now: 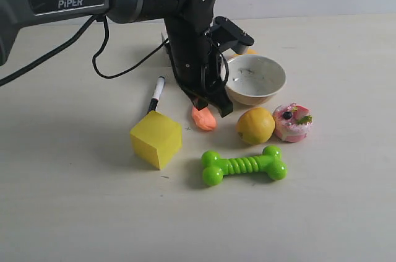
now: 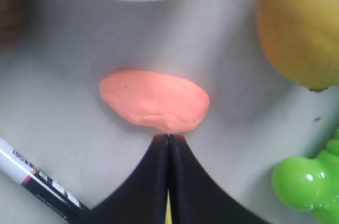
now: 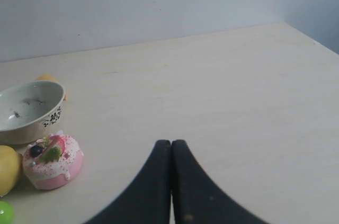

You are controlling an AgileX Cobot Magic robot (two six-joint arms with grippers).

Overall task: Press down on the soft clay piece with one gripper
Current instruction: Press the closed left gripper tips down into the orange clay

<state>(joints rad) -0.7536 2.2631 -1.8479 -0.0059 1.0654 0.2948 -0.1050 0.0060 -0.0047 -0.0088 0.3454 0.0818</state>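
The soft clay piece (image 1: pixel 204 119) (image 2: pixel 154 100) is a smooth salmon-orange oval lump lying on the table between the yellow cube and the lemon. My left gripper (image 1: pixel 213 108) (image 2: pixel 168 137), at the end of the PiPER arm, is shut with nothing between its fingers. Its joined tips are seen at the near edge of the clay; whether they touch or dent it I cannot tell. My right gripper (image 3: pixel 171 142) is also shut and empty. It hovers over bare table well away from the clay and does not show in the exterior view.
A white bowl (image 1: pixel 255 78) stands behind the clay. A lemon (image 1: pixel 255 125), a pink doughnut toy (image 1: pixel 292 122) and a green bone toy (image 1: pixel 244 165) lie to its right. On its left are a yellow cube (image 1: pixel 156 139) and a marker pen (image 1: pixel 156 93).
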